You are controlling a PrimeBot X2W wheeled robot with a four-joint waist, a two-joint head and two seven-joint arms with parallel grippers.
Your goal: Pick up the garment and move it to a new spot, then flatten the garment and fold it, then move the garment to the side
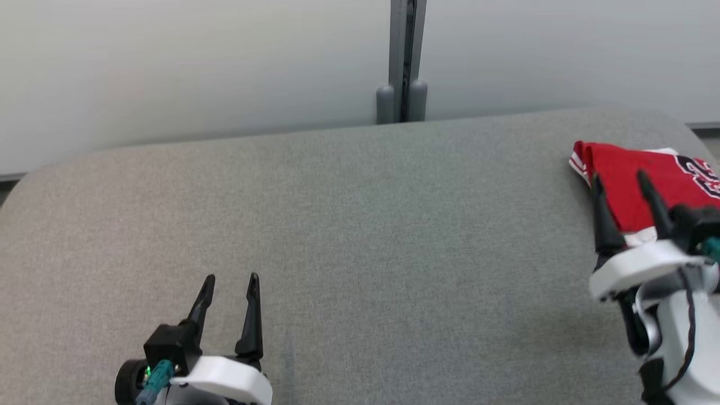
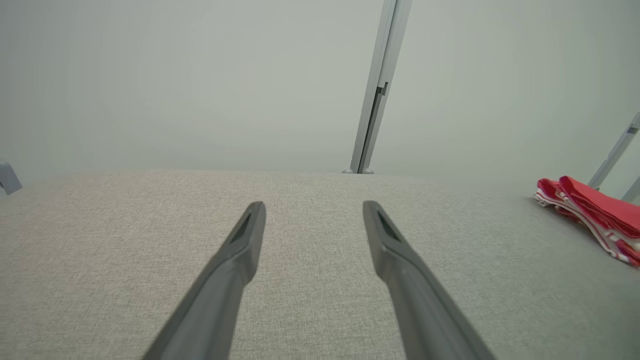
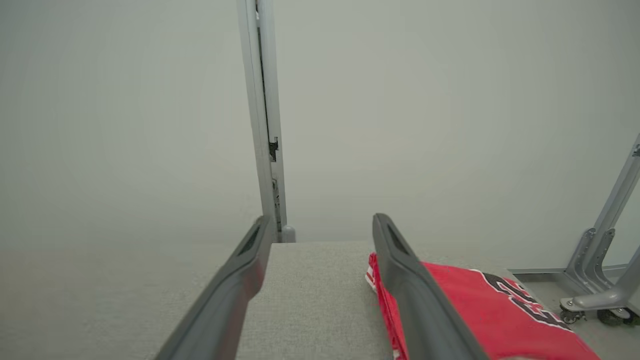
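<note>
Two arms reached forward over the grey surface (image 1: 360, 225), jaws wide open and empty: left arm (image 1: 216, 379) low at the near left, right arm (image 1: 669, 292) beside the one folded red garment (image 1: 624, 163) lying at the surface's far-right corner.

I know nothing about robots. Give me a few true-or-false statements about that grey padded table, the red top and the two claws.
1. The folded red jersey with white trim lies at the right end of the grey fabric-covered table. True.
2. The left gripper is shut on the jersey. False: it is open over bare fabric, far from the jersey.
3. The right gripper is open at the jersey's edge. True.
4. The jersey is spread flat across the table's middle. False: it is folded in layers at the side.
</note>
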